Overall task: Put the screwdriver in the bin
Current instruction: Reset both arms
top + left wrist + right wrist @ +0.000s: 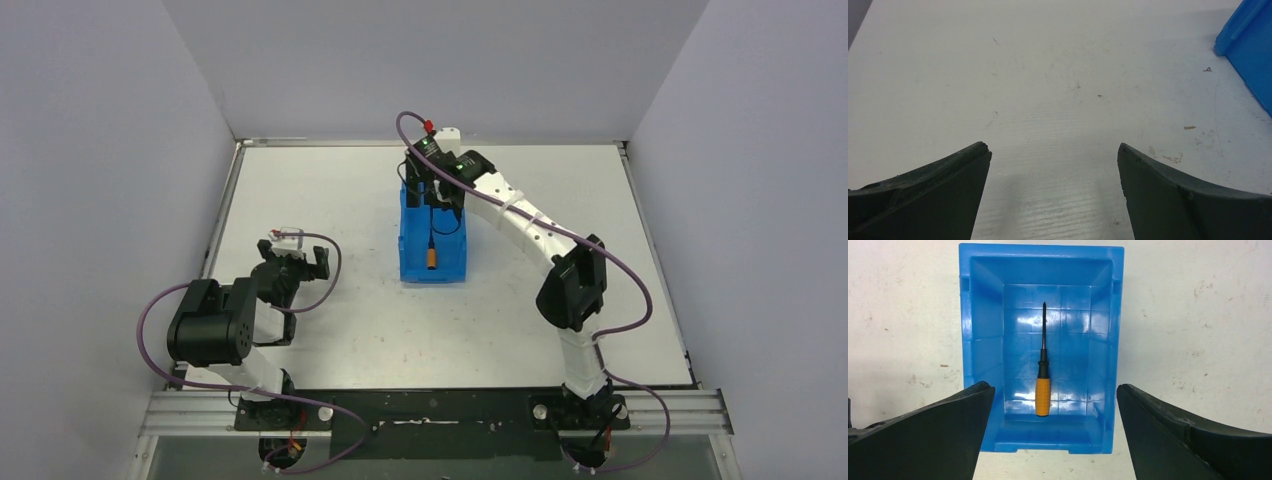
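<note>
The screwdriver (1042,390), with its orange handle and thin black shaft, lies flat on the floor of the blue bin (980,340). It lies lengthwise and nothing touches it. My right gripper (1054,387) hangs above the bin, open wide, with nothing between its fingers. From above, the screwdriver (432,256) shows in the near half of the bin (405,250), and the right gripper (427,188) is over the far end. My left gripper (297,262) is open and empty, low over the table, left of the bin. Its wrist view has a corner of the bin (1250,50) at the right.
The white table (560,320) has walls on three sides. Purple cables loop off both arms. Small scuffs and crumbs (1189,128) mark the surface near the bin.
</note>
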Controlling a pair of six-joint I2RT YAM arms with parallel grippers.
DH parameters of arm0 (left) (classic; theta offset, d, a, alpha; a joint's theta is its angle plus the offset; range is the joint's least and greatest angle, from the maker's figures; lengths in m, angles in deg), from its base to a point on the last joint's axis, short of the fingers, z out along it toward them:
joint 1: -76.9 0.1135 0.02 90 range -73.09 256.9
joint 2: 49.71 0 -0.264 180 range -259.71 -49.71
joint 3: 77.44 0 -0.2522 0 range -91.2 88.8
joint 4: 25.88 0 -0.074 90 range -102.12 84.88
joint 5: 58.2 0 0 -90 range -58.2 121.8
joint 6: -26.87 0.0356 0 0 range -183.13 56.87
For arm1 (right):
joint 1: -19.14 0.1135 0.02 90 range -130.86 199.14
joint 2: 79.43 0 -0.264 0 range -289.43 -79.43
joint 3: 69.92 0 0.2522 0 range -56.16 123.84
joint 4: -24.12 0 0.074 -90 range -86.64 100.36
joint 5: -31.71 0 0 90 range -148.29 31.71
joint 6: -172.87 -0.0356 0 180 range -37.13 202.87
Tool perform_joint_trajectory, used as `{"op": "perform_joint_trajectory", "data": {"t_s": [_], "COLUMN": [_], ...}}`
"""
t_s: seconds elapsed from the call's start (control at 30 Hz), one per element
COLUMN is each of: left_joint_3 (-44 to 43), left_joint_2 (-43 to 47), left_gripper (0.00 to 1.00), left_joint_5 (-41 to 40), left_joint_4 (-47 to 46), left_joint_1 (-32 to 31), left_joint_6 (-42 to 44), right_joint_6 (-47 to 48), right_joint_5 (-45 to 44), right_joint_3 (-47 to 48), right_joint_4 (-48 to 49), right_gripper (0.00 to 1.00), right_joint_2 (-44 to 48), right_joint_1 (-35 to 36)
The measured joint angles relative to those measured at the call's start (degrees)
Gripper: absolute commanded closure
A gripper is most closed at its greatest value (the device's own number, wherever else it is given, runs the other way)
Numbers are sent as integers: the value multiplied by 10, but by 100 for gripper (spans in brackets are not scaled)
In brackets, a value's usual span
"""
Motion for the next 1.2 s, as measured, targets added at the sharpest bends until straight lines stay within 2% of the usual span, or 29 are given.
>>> {"op": "perform_joint_trajectory", "data": {"t_s": [0.23,0.37,0.8,1.0,1.2], "left_joint_3": [0,0,0,3,13], "left_joint_2": [0,0,0,1,1], "left_gripper": [3,3,3,3,3], "left_joint_5": [0,-2,-5,-7,-9], "left_joint_4": [2,2,2,2,-2], "left_joint_1": [0,0,0,0,0], "left_joint_6": [0,0,0,0,0], "right_joint_6": [16,42,163,214,254], "right_joint_5": [5,39,120,160,196], "right_joint_3": [-9,-68,-207,-230,-252], "right_joint_4": [-2,20,65,67,66], "right_gripper": [0,0,0,0,0], "right_joint_2": [22,71,209,242,257], "right_joint_1": [-13,-42,-200,-312,-385]}}
